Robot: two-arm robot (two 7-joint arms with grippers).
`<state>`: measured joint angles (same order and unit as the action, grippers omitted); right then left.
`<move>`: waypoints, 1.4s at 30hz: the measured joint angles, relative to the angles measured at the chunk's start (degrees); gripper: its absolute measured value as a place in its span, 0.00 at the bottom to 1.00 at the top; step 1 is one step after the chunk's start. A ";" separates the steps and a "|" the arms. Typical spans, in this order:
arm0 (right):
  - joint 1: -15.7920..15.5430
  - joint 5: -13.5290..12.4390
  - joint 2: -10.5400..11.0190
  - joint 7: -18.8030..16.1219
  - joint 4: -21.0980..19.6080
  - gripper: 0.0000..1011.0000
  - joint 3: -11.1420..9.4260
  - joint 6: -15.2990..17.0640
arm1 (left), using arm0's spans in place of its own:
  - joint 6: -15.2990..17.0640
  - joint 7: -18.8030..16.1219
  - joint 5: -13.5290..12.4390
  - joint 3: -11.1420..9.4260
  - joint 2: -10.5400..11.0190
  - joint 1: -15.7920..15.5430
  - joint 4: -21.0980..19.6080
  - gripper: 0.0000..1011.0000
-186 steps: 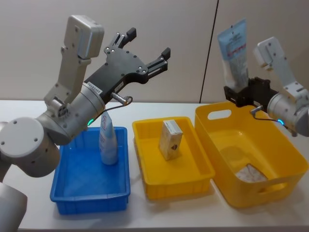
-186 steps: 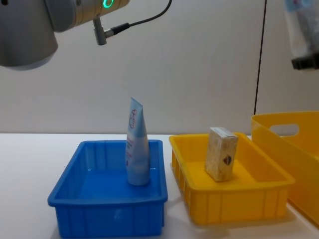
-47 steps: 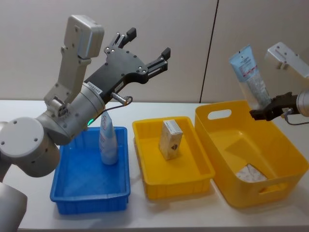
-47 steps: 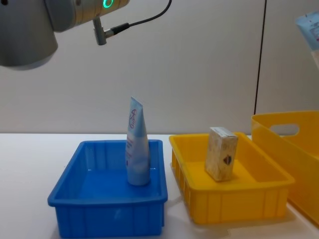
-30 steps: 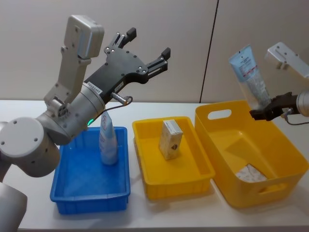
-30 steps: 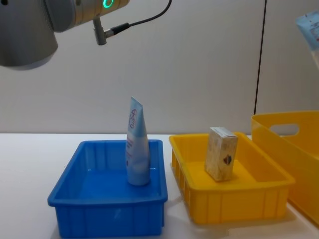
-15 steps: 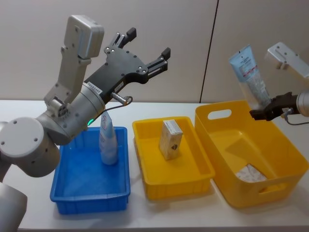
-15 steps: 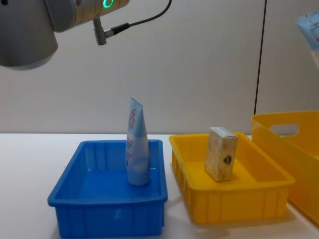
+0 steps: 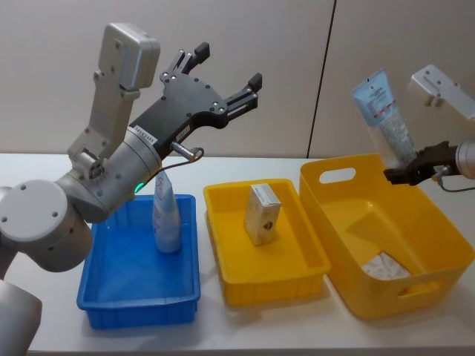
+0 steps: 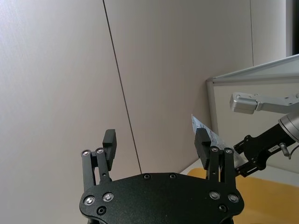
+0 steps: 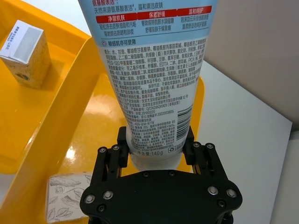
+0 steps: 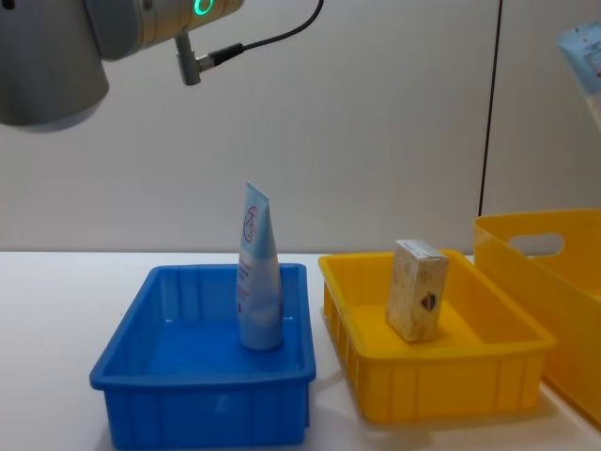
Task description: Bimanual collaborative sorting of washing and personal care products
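Beige wall panels back a white desk (image 9: 44,334) on which three containers stand in a row; take the middle yellow tray (image 9: 297,285) as the landmark. Up and to its right, a pale blue tube (image 9: 384,119) is held in the air, cap end down in the right gripper (image 9: 407,172), crimped end up and tilted a little toward the tray; the jaws are closed part-way on its lower body just above the cap, which looks like a grip chosen to keep the tube upright for carrying. It hangs over the far rim of the deep yellow bin (image 9: 338,285), which stands just right of the tray; I judge it is being lowered toward the bin for sorting, though the pictures alone cannot settle that. Its back carries a red band and dense small print with a barcode. A beige marbled carton (image 9: 262,213) stands upright in the tray, and another carton (image 9: 383,265) lies flat on the bin's floor. Left of the tray, a blue tray (image 9: 104,308) holds a second tube (image 9: 165,215) with a red logo, standing on its cap. Above the blue tray, the left gripper (image 9: 225,68) is raised and idle; its jaws are spread wide and hold nothing, perhaps ready to receive the held tube.
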<state>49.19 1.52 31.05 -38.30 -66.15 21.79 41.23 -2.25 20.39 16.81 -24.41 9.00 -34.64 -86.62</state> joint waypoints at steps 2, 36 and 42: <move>0.00 0.00 0.00 0.00 0.00 0.62 0.00 0.00 | 0.00 0.00 0.01 0.00 0.00 0.00 0.00 0.99; 0.00 -0.01 0.00 0.00 0.00 0.62 0.00 0.00 | 0.00 0.00 0.00 0.00 0.00 0.00 0.00 0.99; 0.00 0.00 0.00 0.00 0.00 0.65 0.00 0.00 | 0.00 0.00 0.00 0.00 0.00 0.00 0.00 0.99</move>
<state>49.19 1.52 31.05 -38.29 -66.15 21.79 41.22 -2.25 20.39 16.81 -24.41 9.00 -34.64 -86.62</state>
